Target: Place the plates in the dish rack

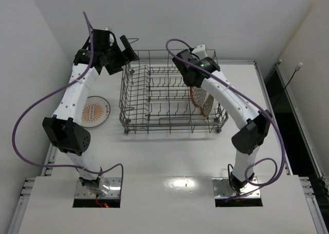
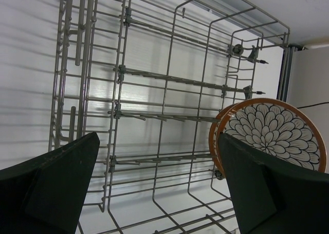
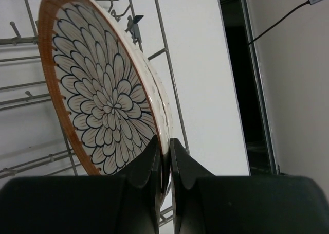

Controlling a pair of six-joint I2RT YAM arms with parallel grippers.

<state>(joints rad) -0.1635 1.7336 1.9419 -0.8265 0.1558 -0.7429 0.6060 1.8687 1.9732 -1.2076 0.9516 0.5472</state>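
The grey wire dish rack [image 1: 154, 97] stands mid-table. Two brown-rimmed petal-pattern plates [image 1: 203, 102] stand on edge at its right end, close together. My right gripper [image 1: 197, 89] reaches down into the rack and is shut on the rim of one of them; the right wrist view shows the fingers [image 3: 154, 157] pinching that plate [image 3: 103, 100]. The white plate with the orange sunburst [image 1: 95, 110] lies flat on the table left of the rack. My left gripper [image 1: 124, 53] hovers open and empty over the rack's back left corner. In the left wrist view it [image 2: 159, 180] looks across the rack [image 2: 154, 79] at both plates [image 2: 272, 133].
The table's right edge, with a dark gap and a cable [image 1: 290, 77], lies beyond the rack. White walls close the back and left. Both arm bases [image 1: 97, 185] sit at the near edge.
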